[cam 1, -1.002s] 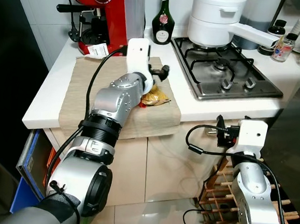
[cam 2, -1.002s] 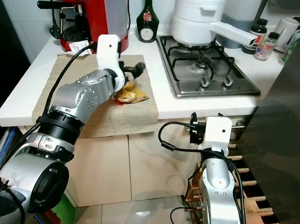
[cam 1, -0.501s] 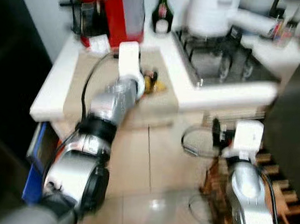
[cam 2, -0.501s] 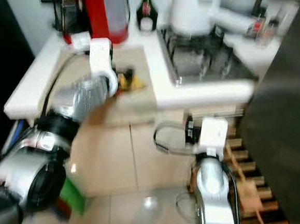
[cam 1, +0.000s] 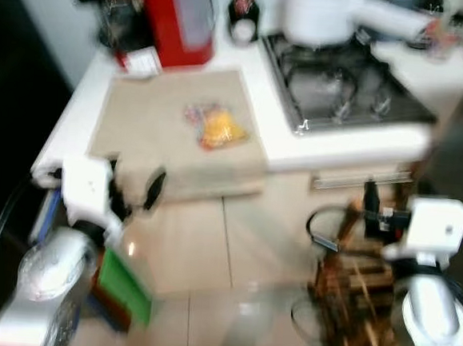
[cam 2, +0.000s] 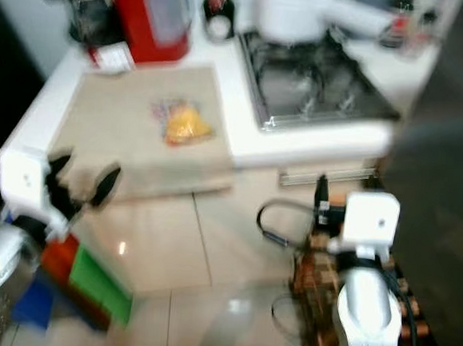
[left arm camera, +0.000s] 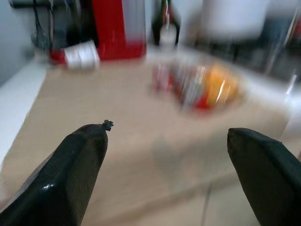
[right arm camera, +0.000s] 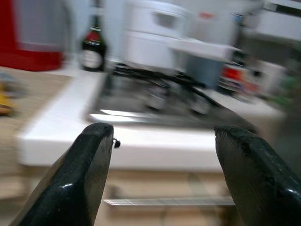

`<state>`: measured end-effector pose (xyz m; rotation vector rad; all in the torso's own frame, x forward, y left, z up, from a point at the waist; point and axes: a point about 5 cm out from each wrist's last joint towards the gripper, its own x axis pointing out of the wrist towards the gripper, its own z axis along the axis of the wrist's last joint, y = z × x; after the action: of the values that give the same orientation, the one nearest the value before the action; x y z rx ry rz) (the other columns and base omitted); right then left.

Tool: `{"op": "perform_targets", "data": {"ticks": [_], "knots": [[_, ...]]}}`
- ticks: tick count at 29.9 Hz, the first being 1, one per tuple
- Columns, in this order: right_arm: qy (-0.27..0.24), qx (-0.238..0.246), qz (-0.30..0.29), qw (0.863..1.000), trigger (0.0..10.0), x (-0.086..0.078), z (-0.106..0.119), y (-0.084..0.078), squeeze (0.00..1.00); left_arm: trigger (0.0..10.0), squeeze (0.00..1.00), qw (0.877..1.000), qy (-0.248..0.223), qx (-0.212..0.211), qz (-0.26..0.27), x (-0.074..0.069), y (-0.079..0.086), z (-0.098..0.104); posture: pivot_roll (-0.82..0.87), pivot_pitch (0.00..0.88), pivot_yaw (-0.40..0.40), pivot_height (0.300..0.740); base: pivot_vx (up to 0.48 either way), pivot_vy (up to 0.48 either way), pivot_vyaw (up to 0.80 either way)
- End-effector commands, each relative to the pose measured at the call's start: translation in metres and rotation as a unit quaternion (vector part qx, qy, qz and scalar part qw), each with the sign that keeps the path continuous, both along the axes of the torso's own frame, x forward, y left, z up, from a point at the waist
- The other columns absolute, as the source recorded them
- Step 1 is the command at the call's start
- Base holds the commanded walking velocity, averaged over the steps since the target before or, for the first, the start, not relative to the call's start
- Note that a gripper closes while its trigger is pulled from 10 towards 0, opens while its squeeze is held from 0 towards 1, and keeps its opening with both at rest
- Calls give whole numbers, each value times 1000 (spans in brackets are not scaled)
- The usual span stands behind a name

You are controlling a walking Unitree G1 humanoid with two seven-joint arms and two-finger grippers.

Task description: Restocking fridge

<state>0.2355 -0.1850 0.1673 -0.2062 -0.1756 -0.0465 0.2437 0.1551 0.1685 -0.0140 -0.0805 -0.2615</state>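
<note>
The step in hand looks like fetching the yellow snack packet (cam 1: 217,128) from the beige cloth (cam 1: 155,127) on the white tabletop (cam 1: 354,143), so the frame should steady first, since everything is blurred. From the left claw (cam 1: 134,191), which hangs off the tabletop's front edge, the packet lies at about one o'clock, well apart; a fresh reach should come in low over the cloth. That claw gapes wide and holds nothing. The right claw (right arm camera: 160,155) is likewise wide open and empty, below the hob (cam 1: 342,89).
</note>
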Motion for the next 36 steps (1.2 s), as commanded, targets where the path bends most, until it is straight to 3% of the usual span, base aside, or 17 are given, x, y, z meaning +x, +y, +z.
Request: {"op": "perform_targets", "data": {"ticks": [1,8,13,21,22,26,36], "knots": [[8,1,22,1000,10000,4,0,7,27,10000,0,1000,-30,-2,-1,6,-5,16,-87,0,59,740,0,0,0],[6,-15,62,998,10000,20,6,15,31,10000,0,999,3,-23,39,7,2,4,-101,0,53,740,0,0,596],[42,-10,77,996,10000,21,-7,16,31,10000,0,999,5,9,38,11,-2,4,-74,0,16,740,0,0,450],[36,15,61,997,10000,23,-10,20,27,10000,0,1000,-19,8,20,28,-5,21,-67,0,14,740,443,0,0],[30,16,56,998,10000,23,-9,20,27,10000,0,999,-28,13,12,30,-7,24,-76,0,51,740,480,0,0],[23,20,47,998,10000,25,-9,21,27,10000,0,999,-36,11,2,35,-10,29,-84,0,71,740,480,0,0],[23,20,47,998,10000,25,-9,21,27,10000,0,999,-36,11,2,35,-10,29,-84,0,71,740,480,0,0]]}}
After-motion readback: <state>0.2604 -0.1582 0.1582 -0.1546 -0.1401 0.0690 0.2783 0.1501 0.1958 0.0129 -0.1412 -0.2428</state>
